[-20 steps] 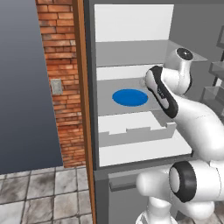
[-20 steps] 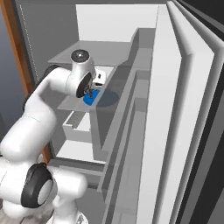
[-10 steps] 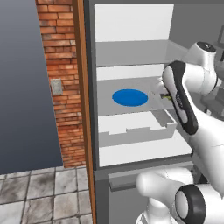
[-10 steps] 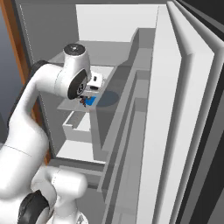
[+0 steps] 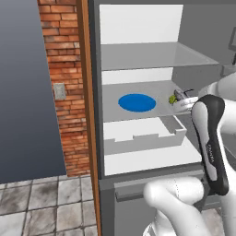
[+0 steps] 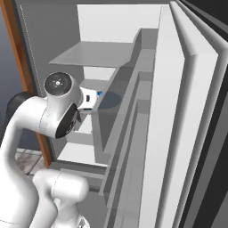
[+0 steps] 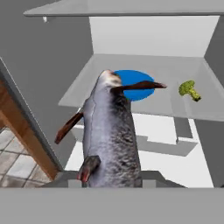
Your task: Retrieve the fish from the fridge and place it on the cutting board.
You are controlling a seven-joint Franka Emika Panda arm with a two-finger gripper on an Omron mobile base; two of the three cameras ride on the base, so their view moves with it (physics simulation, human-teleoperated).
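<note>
The fish (image 7: pixel 109 131), slim and grey-blue with dark reddish fins, rises from the bottom of the hand view, and my gripper (image 6: pixel 89 101) is shut on it; the fish covers the fingertips. The hand hangs just in front of the middle shelf (image 5: pixel 152 90) of the open fridge (image 5: pixel 138 55), at the shelf's right end. The fish points into the fridge, towards the blue plate (image 7: pixel 135 83). The cutting board is out of view.
On the middle shelf lie the blue round plate (image 5: pixel 137 102) and a small green broccoli (image 7: pixel 189 89). Below it stands a white drawer (image 5: pixel 143 136). A brick wall (image 5: pixel 62 83) borders the fridge on the left. The door racks (image 6: pixel 133 133) stand close on the right.
My arm has drawn back from over the middle shelf, out to the shelf's right front with the fish in the gripper. The plate and the broccoli have stayed in place.
</note>
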